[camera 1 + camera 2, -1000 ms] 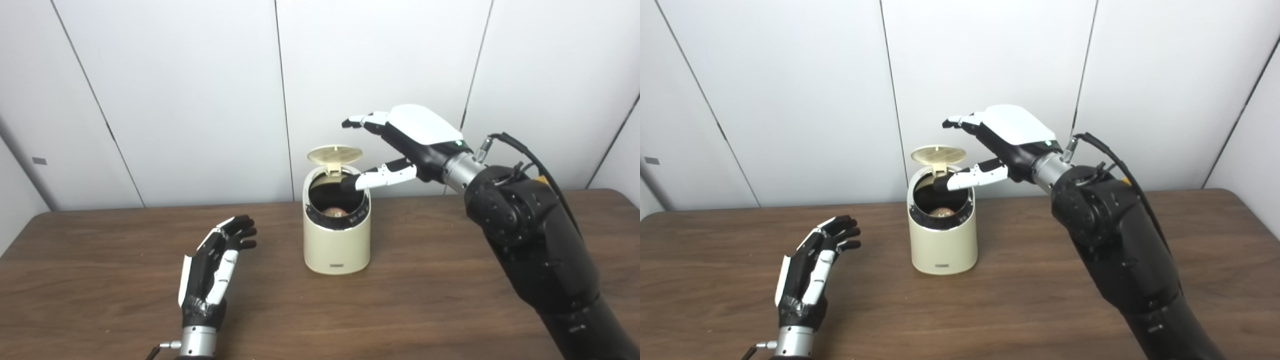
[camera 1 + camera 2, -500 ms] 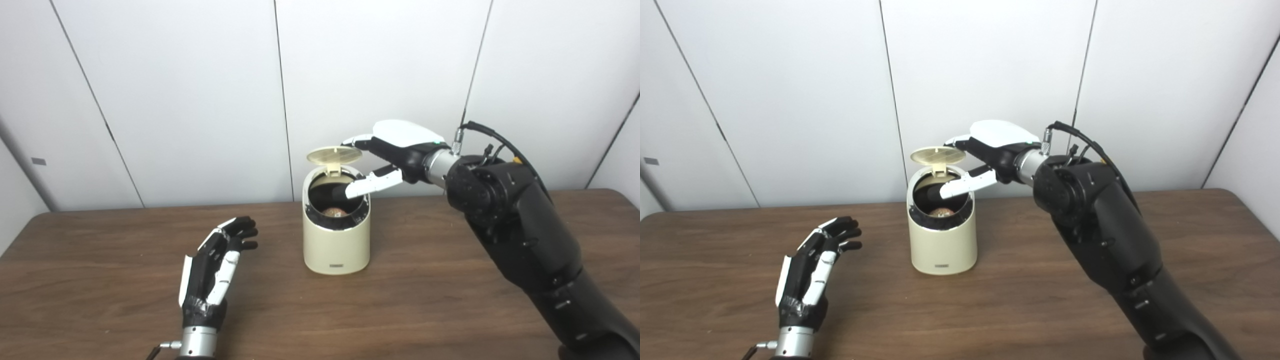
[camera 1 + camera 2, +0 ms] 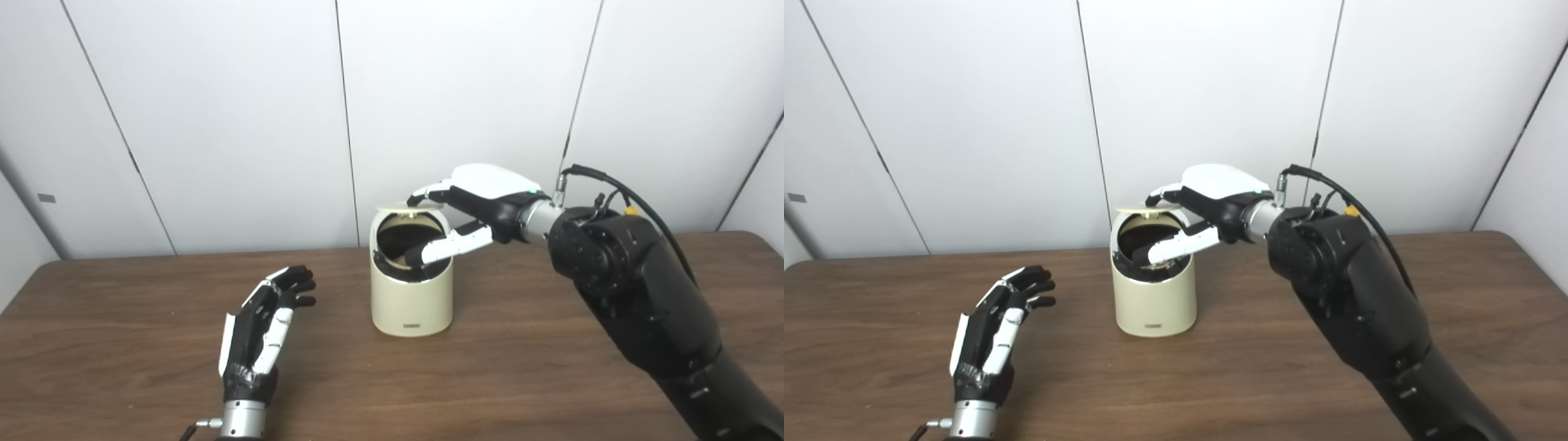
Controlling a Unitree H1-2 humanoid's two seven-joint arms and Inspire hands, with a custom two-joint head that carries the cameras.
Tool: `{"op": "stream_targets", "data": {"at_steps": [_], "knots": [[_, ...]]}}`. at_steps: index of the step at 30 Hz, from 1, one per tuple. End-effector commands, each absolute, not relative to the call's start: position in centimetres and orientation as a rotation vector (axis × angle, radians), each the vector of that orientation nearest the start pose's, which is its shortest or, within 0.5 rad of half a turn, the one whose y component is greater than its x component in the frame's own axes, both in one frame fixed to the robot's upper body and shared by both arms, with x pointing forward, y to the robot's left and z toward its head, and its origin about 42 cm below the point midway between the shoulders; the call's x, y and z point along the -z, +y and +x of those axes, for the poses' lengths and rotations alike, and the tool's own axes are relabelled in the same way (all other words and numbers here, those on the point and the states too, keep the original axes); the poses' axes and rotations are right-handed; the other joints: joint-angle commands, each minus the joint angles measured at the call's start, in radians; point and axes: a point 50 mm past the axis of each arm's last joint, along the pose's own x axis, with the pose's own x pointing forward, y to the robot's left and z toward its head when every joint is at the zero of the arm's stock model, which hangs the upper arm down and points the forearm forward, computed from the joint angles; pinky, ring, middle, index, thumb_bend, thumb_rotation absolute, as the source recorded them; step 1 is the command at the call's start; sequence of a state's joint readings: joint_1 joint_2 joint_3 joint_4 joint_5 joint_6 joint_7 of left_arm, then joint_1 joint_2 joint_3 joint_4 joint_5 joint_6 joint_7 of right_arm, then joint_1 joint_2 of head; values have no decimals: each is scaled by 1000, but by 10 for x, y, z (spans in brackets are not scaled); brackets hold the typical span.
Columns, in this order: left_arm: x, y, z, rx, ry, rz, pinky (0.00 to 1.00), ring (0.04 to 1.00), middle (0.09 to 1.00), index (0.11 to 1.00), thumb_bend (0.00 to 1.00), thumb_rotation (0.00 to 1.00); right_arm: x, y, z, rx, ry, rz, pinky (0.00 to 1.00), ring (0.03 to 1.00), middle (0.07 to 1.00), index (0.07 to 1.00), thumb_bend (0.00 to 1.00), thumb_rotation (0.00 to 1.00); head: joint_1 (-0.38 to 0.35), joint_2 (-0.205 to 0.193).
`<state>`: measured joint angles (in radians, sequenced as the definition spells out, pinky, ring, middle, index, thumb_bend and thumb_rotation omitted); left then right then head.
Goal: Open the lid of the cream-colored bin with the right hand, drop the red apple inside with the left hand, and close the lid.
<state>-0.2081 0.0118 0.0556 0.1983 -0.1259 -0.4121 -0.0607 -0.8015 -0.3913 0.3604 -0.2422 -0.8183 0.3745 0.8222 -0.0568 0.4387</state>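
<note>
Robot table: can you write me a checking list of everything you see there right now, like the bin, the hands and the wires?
Surface: brown wooden table, no spills seen.
Bin: cream-colored bin upright near the table's middle.
Lid: partly lowered, nearly flat over the opening, not shut.
Apple: hidden; right thumb crosses the opening.
Clutter: nothing seen.
Left hand: open, holding nothing, low over the table left of the bin.
Right hand: fingers on the lid's top, thumb across the opening, gripping nothing.
Cables: black cable looping from the right wrist.
Surroundings: white wall panels behind.
</note>
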Motion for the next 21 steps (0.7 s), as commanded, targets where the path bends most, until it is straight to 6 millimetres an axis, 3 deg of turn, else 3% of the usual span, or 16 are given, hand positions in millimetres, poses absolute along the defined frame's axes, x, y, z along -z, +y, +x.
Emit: {"op": "stream_targets", "data": {"at_steps": [1,21], "knots": [[-138,211,342,36,-447,-112,646,731,741,724,608,613,-388,-165,408,-452,-338,-1407,853,927,892,851,867,898,-1,2],[-145,210,338,20,-440,-113,628,738,750,726,625,612,-351,-171,398,-498,-323,-1410,840,909,861,842,874,886,1,19]]}}
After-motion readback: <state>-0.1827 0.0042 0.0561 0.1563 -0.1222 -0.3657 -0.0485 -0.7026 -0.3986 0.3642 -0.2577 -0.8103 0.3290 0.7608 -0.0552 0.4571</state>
